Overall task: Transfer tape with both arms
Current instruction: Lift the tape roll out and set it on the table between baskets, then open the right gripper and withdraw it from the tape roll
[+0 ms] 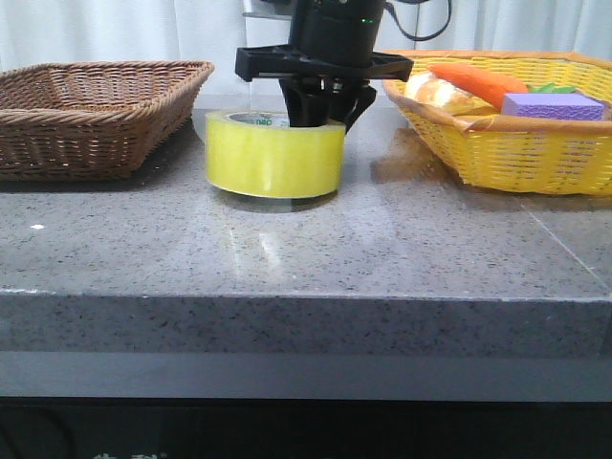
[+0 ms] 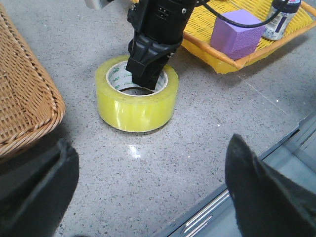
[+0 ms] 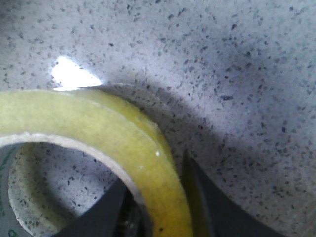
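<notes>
One tape (image 1: 275, 153) just above table (image 1: 306, 249), right gripper (image 2: 144, 78) straddled its wall, holding it, left gripper (image 2: 148, 197) open, two baskets (image 1: 91, 110).

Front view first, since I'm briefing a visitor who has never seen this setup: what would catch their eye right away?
The bright yellow tape is held just above mid-table, with the right gripper reaching down over its rim, one finger in the core and one outside the wall. To its right, a yellow basket holds a purple block and a carrot; a brown wicker basket is on the left.
</notes>
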